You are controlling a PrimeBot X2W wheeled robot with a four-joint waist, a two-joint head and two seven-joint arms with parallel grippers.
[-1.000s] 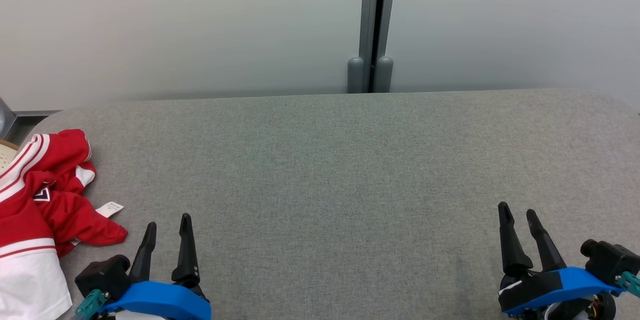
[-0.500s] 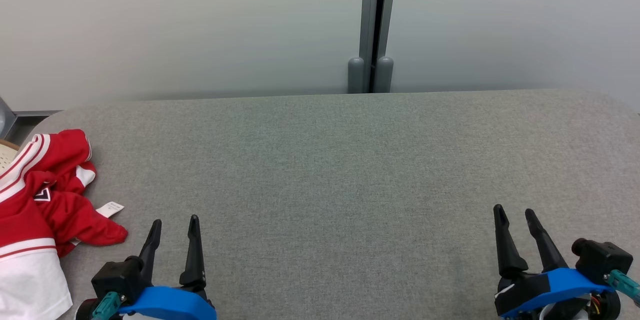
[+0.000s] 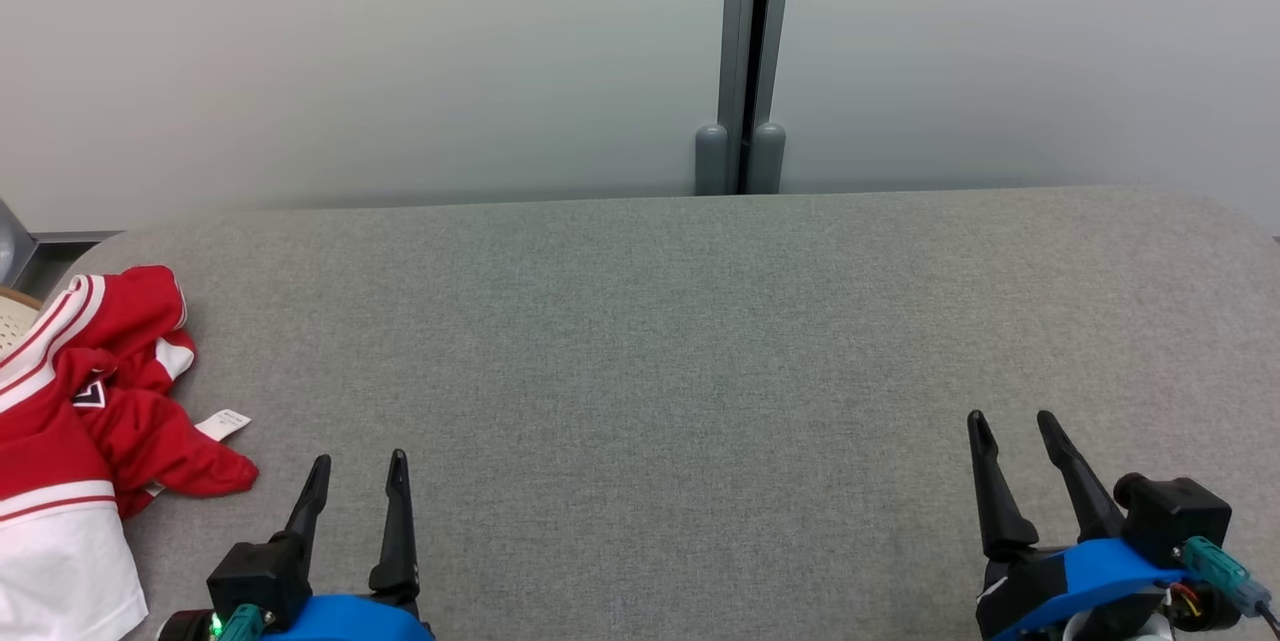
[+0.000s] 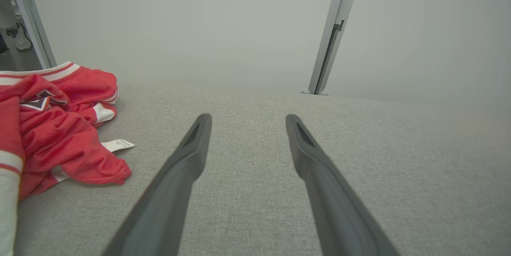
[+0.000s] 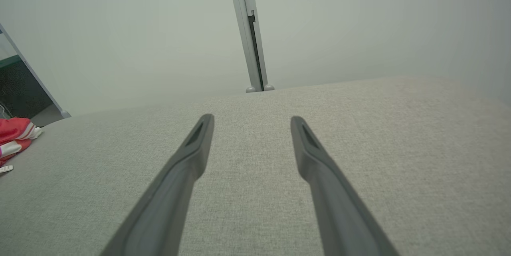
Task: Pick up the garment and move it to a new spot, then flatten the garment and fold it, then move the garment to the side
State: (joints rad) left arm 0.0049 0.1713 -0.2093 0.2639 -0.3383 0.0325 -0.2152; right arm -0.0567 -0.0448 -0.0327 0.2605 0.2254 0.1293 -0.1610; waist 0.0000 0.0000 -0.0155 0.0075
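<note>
A crumpled red and white garment lies at the left end of the grey table, partly hanging over its edge, with a small white tag beside it. In the left wrist view the garment sits left of my fingers; the right wrist view catches a bit of the garment at far left. My left gripper is open and empty, just right of the garment and apart from it. My right gripper stands open and empty near the table's front right.
A pale wall with a grey vertical post rises behind the table's far edge. A light woven object peeks out past the table's left end.
The left gripper has sunk slightly toward the bottom of the head view, shifting slightly right, and the right has shifted slightly left. The garment has stayed put; the camera tilted slightly.
</note>
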